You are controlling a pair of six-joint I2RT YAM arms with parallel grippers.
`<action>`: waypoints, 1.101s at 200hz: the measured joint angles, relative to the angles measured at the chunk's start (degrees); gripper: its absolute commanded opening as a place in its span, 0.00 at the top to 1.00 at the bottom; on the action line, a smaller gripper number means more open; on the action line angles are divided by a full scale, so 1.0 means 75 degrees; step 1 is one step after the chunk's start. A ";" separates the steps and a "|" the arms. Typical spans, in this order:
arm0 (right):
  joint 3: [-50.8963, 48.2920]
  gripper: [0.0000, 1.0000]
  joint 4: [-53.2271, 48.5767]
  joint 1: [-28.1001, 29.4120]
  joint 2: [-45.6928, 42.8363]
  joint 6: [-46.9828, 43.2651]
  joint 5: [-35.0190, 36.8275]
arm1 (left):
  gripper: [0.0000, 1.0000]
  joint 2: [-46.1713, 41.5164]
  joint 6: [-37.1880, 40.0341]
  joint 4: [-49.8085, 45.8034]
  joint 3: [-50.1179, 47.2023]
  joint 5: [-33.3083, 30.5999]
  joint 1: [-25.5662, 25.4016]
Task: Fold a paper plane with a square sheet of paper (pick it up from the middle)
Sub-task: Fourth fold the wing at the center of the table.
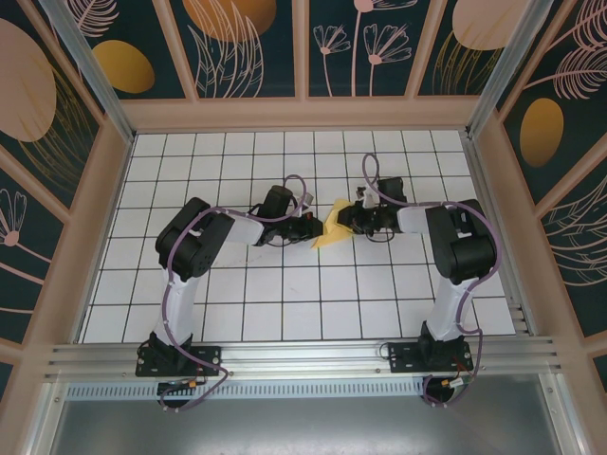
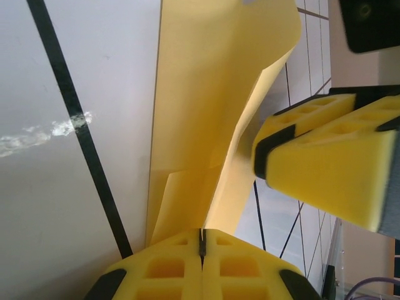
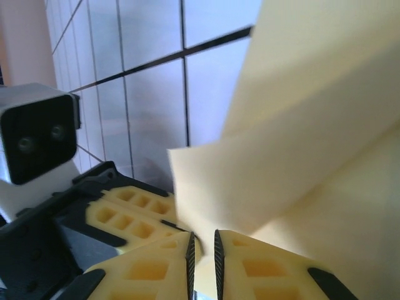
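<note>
As I look down from above, my two arms reach in from either side and meet near the middle of the tiled table (image 1: 285,303). The paper (image 1: 332,233) is a small yellow shape between my left claw (image 1: 313,230) and my right claw (image 1: 345,220). My own wrists and cables cover the fingertips here, so I cannot judge either grip from this height. Dark walls (image 1: 228,38) with orange prints ring the table. A metal rail (image 1: 303,353) carries my bases at the near edge.

From my left wrist the grip is plain. My left claw (image 2: 201,240) is clenched, its yellow fingers pressed together on the near edge of the paper (image 2: 206,94). The paper rises away from me, folded lengthwise with one flap curling to the right. My right claw (image 2: 265,150) comes in from the right and meets that curled edge, blocking the tiles behind it. To the left a black grid line (image 2: 81,131) crosses a pale smear (image 2: 62,128) on the white tile.

From my right wrist, my right claw (image 3: 203,240) is part open with a clear gap between its fingers, so I read it as not grasping the fold. Pale layers of paper cover the right half of this view. Just to the left, my left claw (image 3: 169,224) slips under a paper corner, and its wrist camera (image 3: 37,140) faces me.
</note>
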 measured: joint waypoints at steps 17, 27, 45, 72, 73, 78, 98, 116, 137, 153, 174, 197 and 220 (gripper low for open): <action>0.0184 0.82 0.0003 0.0061 0.0038 0.0006 -0.0032 | 1.00 0.0003 -0.0044 -0.0093 0.0041 -0.0006 0.0000; 0.0274 0.83 0.0003 0.0087 0.0090 0.0006 -0.0032 | 1.00 0.0003 -0.0052 -0.0131 0.0061 -0.0009 0.0000; 0.0312 0.83 0.0003 0.0087 0.0204 0.0026 -0.0032 | 1.00 0.0006 -0.0055 -0.0169 0.0079 -0.0017 0.0000; 0.0312 0.83 0.0000 0.0087 0.0335 0.0029 -0.0023 | 1.00 0.0009 -0.0082 -0.0221 0.0102 -0.0023 0.0000; 0.0312 0.83 0.0000 0.0087 0.0338 0.0029 -0.0023 | 1.00 0.0009 -0.0082 -0.0224 0.0105 -0.0023 0.0000; 0.0312 0.83 0.0000 0.0087 0.0344 0.0029 -0.0009 | 1.00 0.0009 -0.0085 -0.0239 0.0111 -0.0023 0.0000; 0.0312 0.83 0.0000 0.0087 0.0347 0.0029 0.0032 | 1.00 0.0015 -0.0111 -0.0289 0.0137 -0.0026 0.0000; 0.0312 0.83 0.0009 0.0087 0.0396 0.0032 0.0064 | 1.00 0.0015 -0.0114 -0.0321 0.0152 -0.0026 0.0000; 0.0312 0.83 0.0020 0.0087 0.0522 0.0032 0.0085 | 1.00 0.0020 -0.0131 -0.0326 0.0157 -0.0026 0.0000; 0.0312 0.83 0.0076 0.0087 0.0589 0.0035 0.0085 | 1.00 0.0020 -0.0163 -0.0332 0.0163 -0.0026 0.0000; 0.0312 0.83 0.0146 0.0087 0.0627 0.0055 0.0079 | 1.00 0.0023 -0.0169 -0.0335 0.0163 -0.0026 0.0000; 0.0312 0.83 0.0169 0.0087 0.0638 0.0058 0.0082 | 0.99 0.0023 -0.0169 -0.0356 0.0175 -0.0029 0.0003; 0.0321 0.84 0.0114 0.0087 0.0638 0.0055 0.0131 | 0.90 0.0017 -0.0169 -0.0446 0.0219 -0.0029 0.0003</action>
